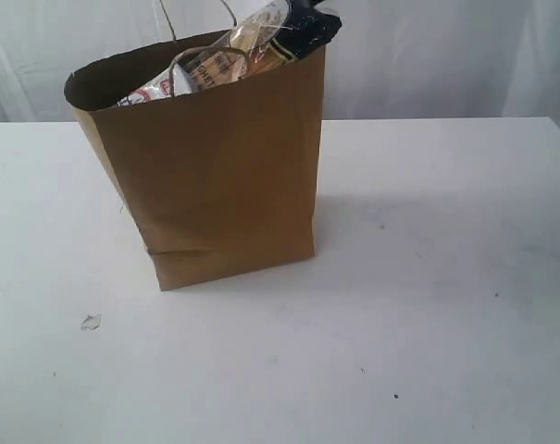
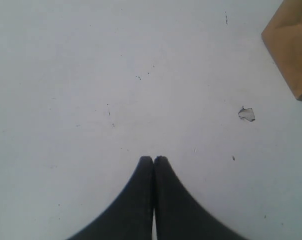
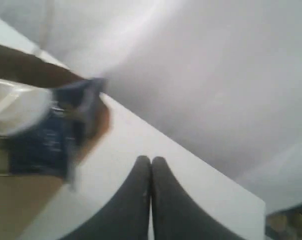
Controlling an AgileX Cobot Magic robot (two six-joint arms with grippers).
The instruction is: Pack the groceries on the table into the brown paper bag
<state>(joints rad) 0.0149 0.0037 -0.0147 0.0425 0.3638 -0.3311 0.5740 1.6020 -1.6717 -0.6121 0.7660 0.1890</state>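
While spaghetti packet [image 1: 307,32] tops brown paper bag [image 1: 224,176], scrap [image 1: 91,322] (clear) lies apart

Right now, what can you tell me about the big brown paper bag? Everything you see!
The brown paper bag is tall, plain kraft paper, with thin twisted paper handles at its open top. It stands upright on the white table, left of the middle, with a fold crease near its bottom. It is full: packets poke above the rim, and the spaghetti packet with a dark blue end sticks out highest at the right corner. Nothing else touches its outside.
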